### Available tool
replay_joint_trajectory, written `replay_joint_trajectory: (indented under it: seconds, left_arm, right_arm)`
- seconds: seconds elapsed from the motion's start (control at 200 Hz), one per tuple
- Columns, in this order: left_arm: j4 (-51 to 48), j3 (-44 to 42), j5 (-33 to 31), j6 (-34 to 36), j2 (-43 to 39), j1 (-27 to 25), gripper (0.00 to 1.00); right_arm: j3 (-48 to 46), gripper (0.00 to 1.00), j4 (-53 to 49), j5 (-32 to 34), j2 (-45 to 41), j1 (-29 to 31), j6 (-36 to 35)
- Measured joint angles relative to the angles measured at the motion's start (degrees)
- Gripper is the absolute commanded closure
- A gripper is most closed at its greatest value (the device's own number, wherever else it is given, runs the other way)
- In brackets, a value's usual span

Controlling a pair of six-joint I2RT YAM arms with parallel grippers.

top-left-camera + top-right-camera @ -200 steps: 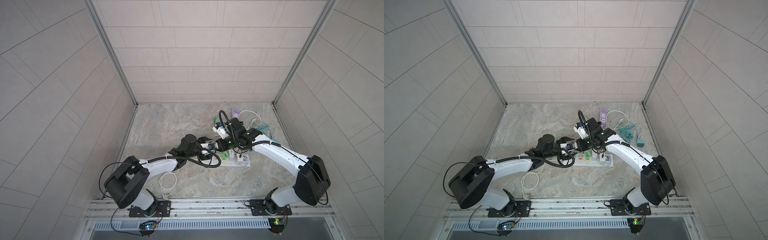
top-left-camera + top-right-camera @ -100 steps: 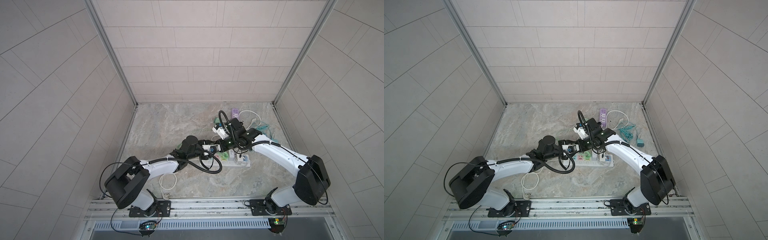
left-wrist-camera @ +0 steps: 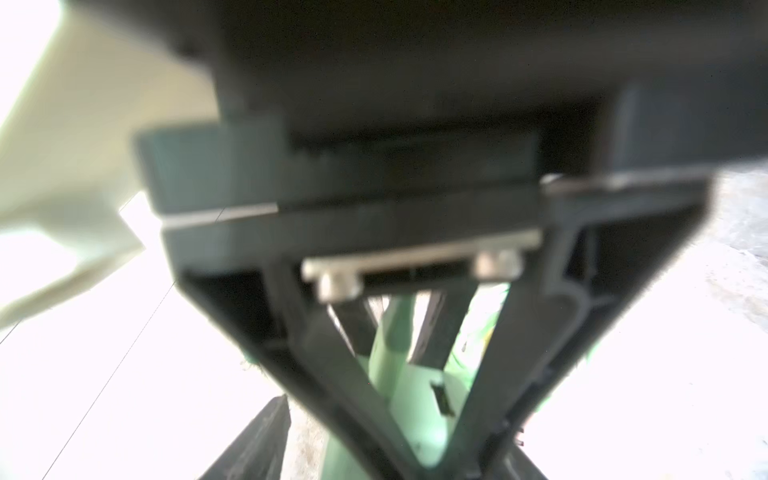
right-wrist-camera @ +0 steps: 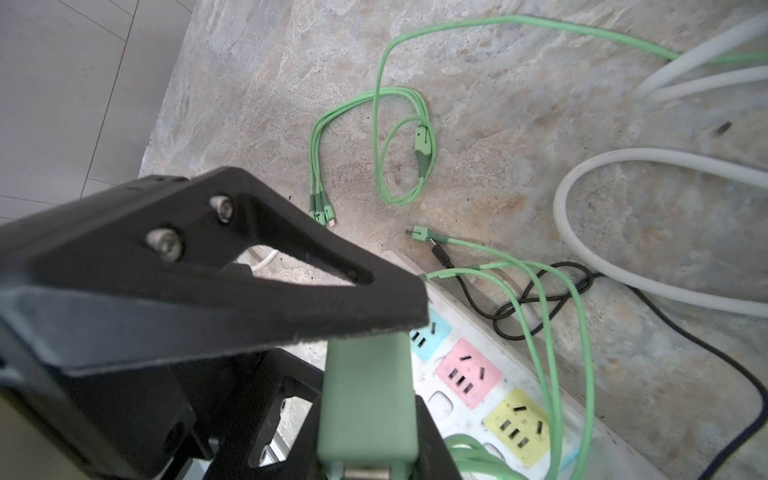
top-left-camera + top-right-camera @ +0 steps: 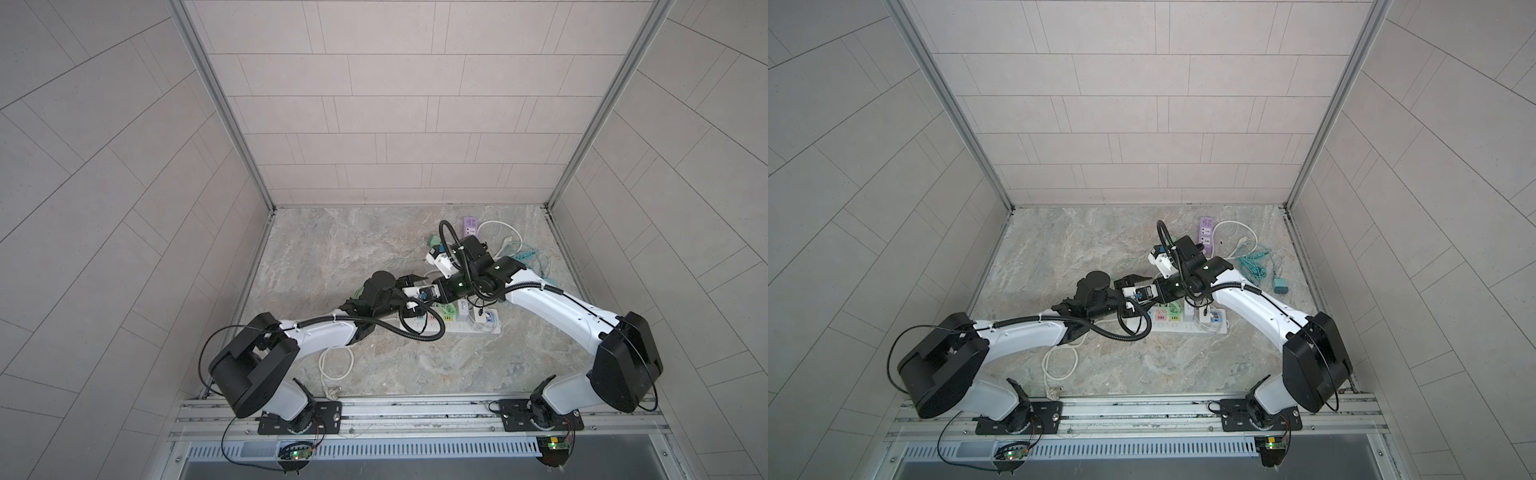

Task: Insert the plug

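We're holding the green plug (image 4: 370,415) pinched in the right gripper (image 4: 365,374), hovering just over the left end of the power strip (image 4: 469,376). We're reckoning it needs squaring over a socket, then pushing straight down. Right arm's reaching low and leftward; left gripper (image 3: 415,436) is crowding the plug, and we can't tell if it's gripping.

Left tool (image 5: 1134,282), right tool (image 5: 1142,293) close together near white power strip (image 5: 1208,328); purple strip (image 5: 1206,230), teal cable (image 5: 1252,264) behind.
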Motion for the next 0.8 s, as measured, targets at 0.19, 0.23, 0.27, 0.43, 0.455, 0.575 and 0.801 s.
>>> replay_joint_trajectory:
  seconds: [0.19, 0.23, 0.27, 0.43, 0.455, 0.575, 0.801]
  left_arm:
    - [0.3, -0.7, -0.8, 0.2, -0.6, 0.0, 0.43]
    - [0.2, -0.7, -0.9, 0.2, -0.6, 0.0, 0.47]
    - [0.0, -0.7, -1.0, 0.1, -0.6, 0.0, 0.5]
    - [-0.3, -0.9, -1.5, 1.5, -0.6, 0.1, 0.78]
    - [-0.3, -0.9, -1.5, 1.6, -0.6, 0.1, 0.79]
    - [-0.2, -0.9, -1.4, 1.3, -0.6, 0.1, 0.84]
    - [3.3, -1.9, -2.3, -4.2, -0.6, 0.0, 0.84]
  right_arm:
    - [-0.1, 1.0, 0.5, 0.2, -0.9, -0.1, 0.0]
    - [-0.2, 1.0, 0.7, 0.2, -0.9, -0.1, 0.1]
    - [-0.3, 1.0, 0.7, 0.2, -0.9, -0.1, 0.2]
    - [-0.5, 0.99, 0.7, -0.1, -1.1, -0.2, 1.2]
    - [-0.5, 0.97, 0.6, -0.1, -1.1, -0.2, 1.3]
    - [-0.5, 0.83, 0.7, -0.1, -1.2, -0.2, 1.4]
    - [-0.5, 0.57, 1.2, 1.6, -4.1, -0.6, 1.9]
